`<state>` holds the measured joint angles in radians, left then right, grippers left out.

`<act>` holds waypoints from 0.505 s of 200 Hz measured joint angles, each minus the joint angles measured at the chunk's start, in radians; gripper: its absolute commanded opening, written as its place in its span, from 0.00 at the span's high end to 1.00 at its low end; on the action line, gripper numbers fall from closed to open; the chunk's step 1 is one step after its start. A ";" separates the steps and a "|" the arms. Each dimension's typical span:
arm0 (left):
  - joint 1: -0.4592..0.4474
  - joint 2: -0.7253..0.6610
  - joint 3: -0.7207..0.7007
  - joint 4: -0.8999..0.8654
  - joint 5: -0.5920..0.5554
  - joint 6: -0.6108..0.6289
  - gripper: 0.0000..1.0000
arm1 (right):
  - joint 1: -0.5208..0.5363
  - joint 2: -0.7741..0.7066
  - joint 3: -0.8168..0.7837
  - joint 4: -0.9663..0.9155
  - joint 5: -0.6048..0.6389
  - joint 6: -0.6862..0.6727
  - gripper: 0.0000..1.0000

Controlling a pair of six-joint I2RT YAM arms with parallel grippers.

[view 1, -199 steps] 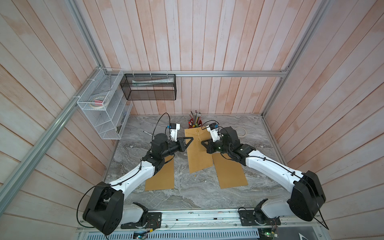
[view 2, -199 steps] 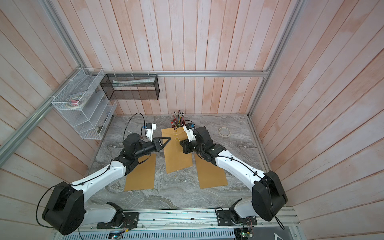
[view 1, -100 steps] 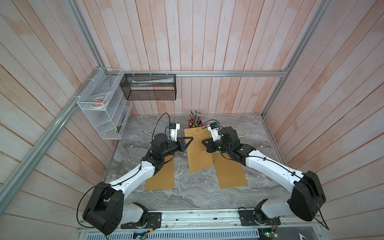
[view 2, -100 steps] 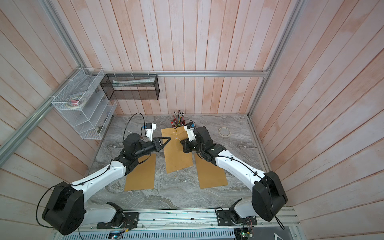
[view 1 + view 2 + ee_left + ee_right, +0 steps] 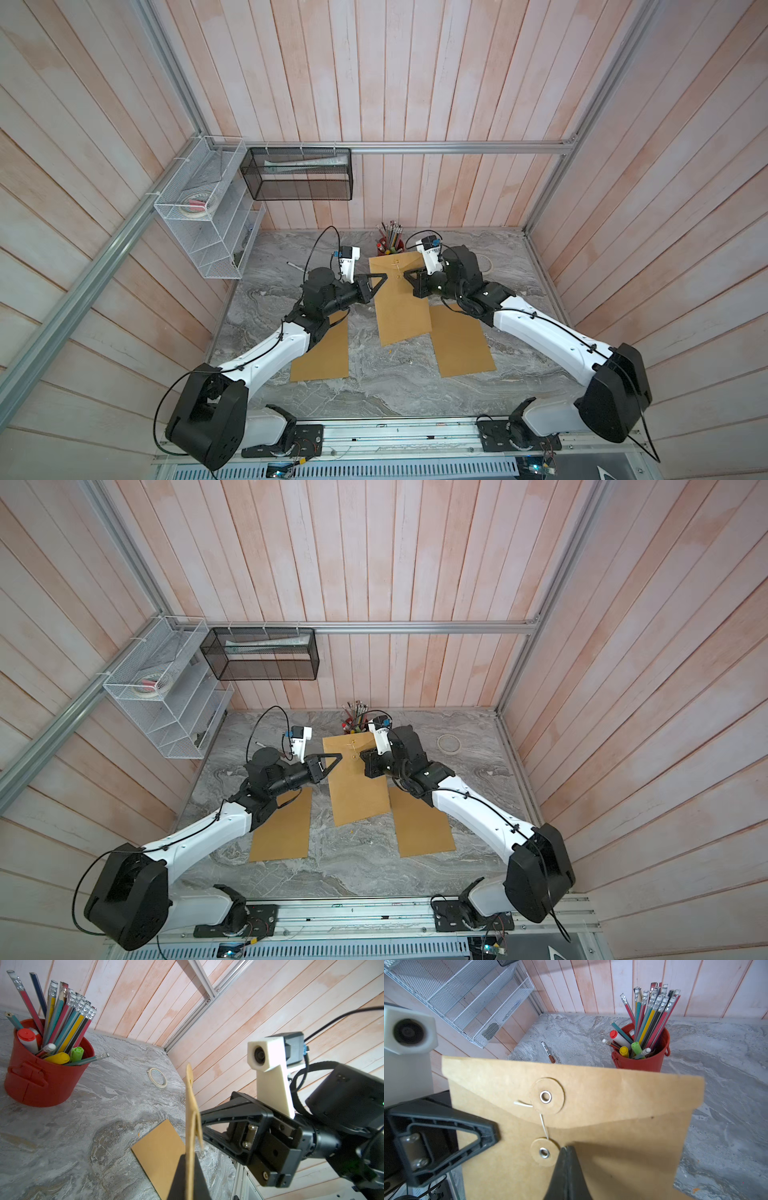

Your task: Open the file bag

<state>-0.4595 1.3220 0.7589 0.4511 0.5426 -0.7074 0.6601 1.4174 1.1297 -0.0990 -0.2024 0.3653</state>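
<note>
The right fingers (image 5: 573,1176) have been shifted slightly toward the table's far edge. They are pressed closed at the lower string button (image 5: 544,1152) of the file bag (image 5: 401,307). The bag is held raised, mid-table near the far edge, with its side edge pinched by the closed left fingers (image 5: 489,1135).

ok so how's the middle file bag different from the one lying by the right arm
The middle file bag is pinched at its edge by the left gripper; the right file bag lies flat, ungripped. The middle one shows its flap and string closure; the right one shows only a plain face where visible. Both are brown paper.
</note>
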 measured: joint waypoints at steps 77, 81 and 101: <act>0.000 0.000 -0.006 0.013 0.003 -0.003 1.00 | 0.000 0.000 0.035 -0.030 0.003 -0.008 1.00; 0.000 0.000 -0.006 0.013 0.003 -0.003 1.00 | 0.000 0.000 0.037 -0.031 0.003 -0.008 1.00; 0.000 0.000 -0.006 0.013 0.003 -0.004 1.00 | 0.000 0.000 0.044 -0.030 0.003 -0.012 1.00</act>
<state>-0.4595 1.3220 0.7532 0.4641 0.5457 -0.7113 0.6601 1.4174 1.1736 -0.1291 -0.1993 0.3534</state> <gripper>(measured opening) 0.051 0.042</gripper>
